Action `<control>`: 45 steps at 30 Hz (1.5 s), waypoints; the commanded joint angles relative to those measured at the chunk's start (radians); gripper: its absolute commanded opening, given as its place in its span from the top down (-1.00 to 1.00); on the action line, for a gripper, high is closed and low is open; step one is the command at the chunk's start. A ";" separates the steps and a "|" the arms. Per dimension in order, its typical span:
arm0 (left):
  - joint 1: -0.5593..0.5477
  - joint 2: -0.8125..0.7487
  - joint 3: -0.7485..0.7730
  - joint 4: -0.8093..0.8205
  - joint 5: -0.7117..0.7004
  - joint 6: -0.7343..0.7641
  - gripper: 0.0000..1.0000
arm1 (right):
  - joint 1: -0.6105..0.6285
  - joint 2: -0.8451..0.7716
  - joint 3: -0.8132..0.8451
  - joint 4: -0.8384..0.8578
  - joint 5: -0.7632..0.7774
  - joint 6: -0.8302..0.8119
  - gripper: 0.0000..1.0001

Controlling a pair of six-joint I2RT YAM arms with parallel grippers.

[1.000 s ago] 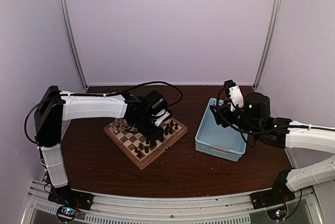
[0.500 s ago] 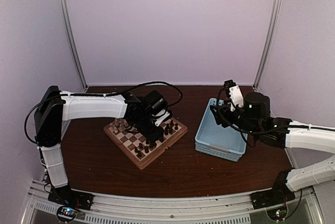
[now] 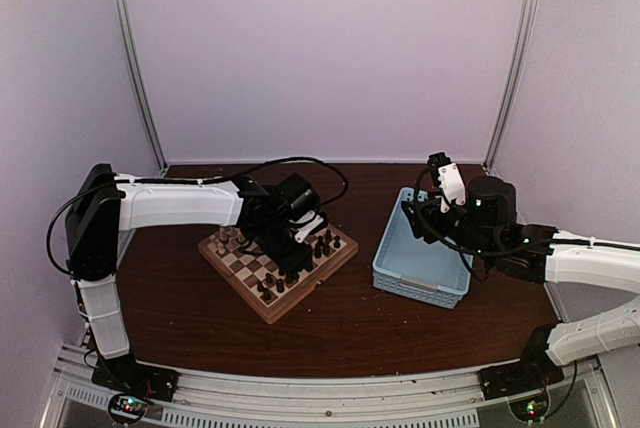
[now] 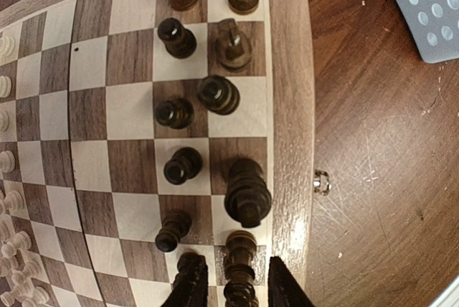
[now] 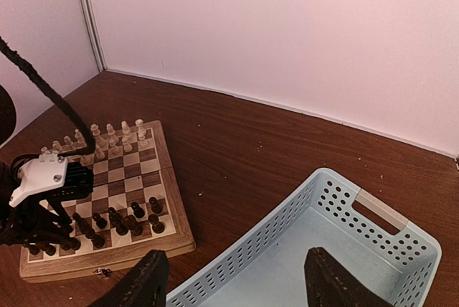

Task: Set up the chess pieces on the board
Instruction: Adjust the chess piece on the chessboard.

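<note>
Top external view: the brown counter [image 3: 340, 333], the light blue basket [image 3: 420, 268] and the board [image 3: 270, 310] lie just as one second ago, and both arms keep their places. The board sits left of centre on the counter, turned cornerwise, with the basket near on its right. The left hand [image 3: 288, 240] hangs low over the board. The right hand [image 3: 440, 173] is raised at the far rim of the basket.

Only the left wrist view tells the state of the left hand: its fingers [image 4: 190, 285] stand on each side of one dark piece [image 4: 240, 267] at the board edge, with a thin gap on both sides, so it is released. The other dark pieces [image 4: 247, 192] stand in two rows beside that edge.

The right wrist view shows the right hand spread wide and empty, and the cream pieces [image 5: 115, 136] along the far side of the board.
</note>
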 commanded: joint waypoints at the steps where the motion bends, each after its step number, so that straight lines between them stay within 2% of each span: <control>1: -0.004 0.005 0.004 -0.020 -0.012 0.013 0.44 | -0.005 0.002 -0.002 0.015 -0.011 0.009 -0.36; 7: -0.004 0.006 0.009 -0.020 -0.007 0.013 0.72 | -0.005 0.006 -0.001 0.017 -0.011 0.009 -0.35; 9: -0.002 0.005 0.013 -0.020 -0.008 0.014 0.76 | -0.005 0.008 0.001 0.017 -0.012 0.010 -0.35; 20: -0.004 0.008 0.015 0.035 0.009 0.008 0.75 | -0.005 0.009 0.003 0.017 -0.014 0.010 -0.35; 45: -0.004 0.037 0.039 0.043 0.002 0.010 0.74 | -0.008 -0.002 -0.007 0.013 -0.012 0.009 -0.35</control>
